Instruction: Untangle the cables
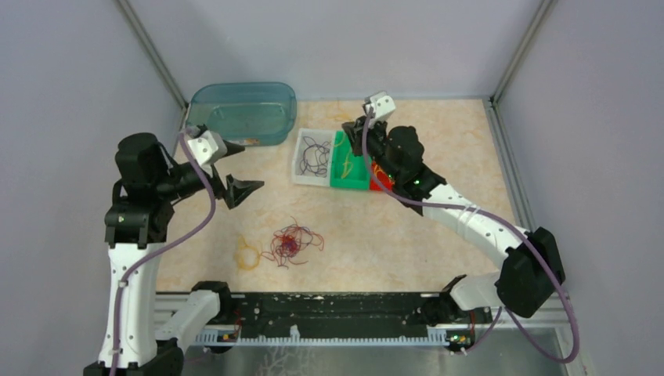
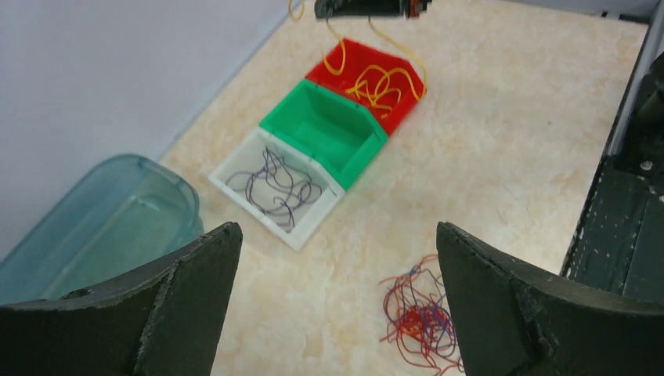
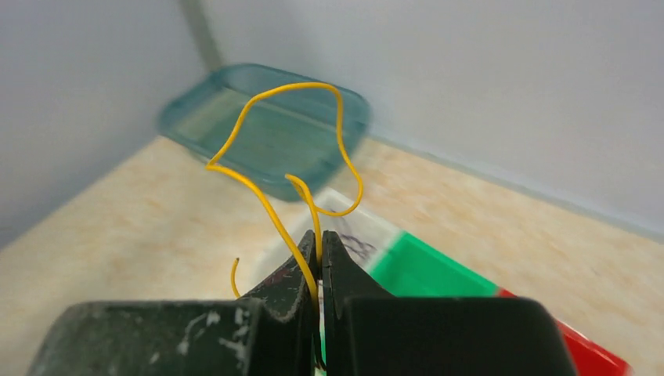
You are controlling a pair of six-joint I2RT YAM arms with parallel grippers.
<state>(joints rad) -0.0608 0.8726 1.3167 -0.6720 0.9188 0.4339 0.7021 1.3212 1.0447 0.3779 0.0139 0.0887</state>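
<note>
The table (image 1: 438, 235) carries a teal tub (image 1: 243, 117) at its far left corner. Beside the tub, three bins sit touching in a row. The white bin (image 2: 301, 235) holds curly dark cables (image 2: 274, 186), the green bin (image 2: 321, 125) stands in the middle, and the red bin (image 2: 329, 66) holds a heap of yellow cables (image 2: 380, 86).

The left gripper (image 2: 337, 227) hangs above the table, its fingers spread wide and grasping nothing. The right gripper (image 3: 319, 239), above the bins, has its fingers clenched on a yellow cable (image 3: 274, 133). This cable loops upward, and its lower end hangs toward the bins, though which bin it reaches is unclear.

A tangle of cables (image 1: 290, 244), red and dark, lies on the table nearer the arms, with a yellow loop (image 1: 249, 254) just beside it.
</note>
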